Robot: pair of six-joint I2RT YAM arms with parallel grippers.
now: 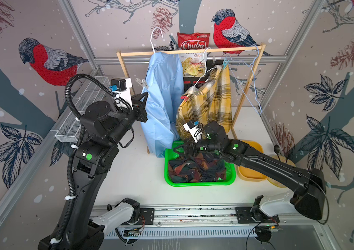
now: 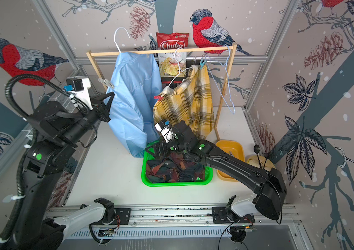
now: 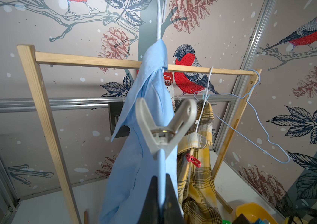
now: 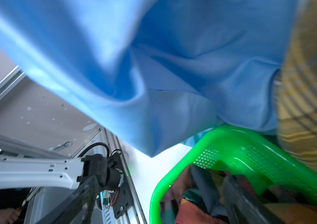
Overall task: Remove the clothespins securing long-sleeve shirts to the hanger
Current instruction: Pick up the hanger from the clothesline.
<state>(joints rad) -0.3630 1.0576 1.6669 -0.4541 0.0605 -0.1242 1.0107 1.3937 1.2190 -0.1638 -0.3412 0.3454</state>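
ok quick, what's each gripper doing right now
left gripper: closed on the light blue shirt edge, just below the grey clothespin
right gripper: open, empty, over the green basket

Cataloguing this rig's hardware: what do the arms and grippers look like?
The left arm and right arm are black with white base links and round green stickers. A ribbed black conduit, zip-tied in white, runs up the left arm. Each wrist has a white camera mount with a blue connector. The left gripper and right gripper are black triangular frames.
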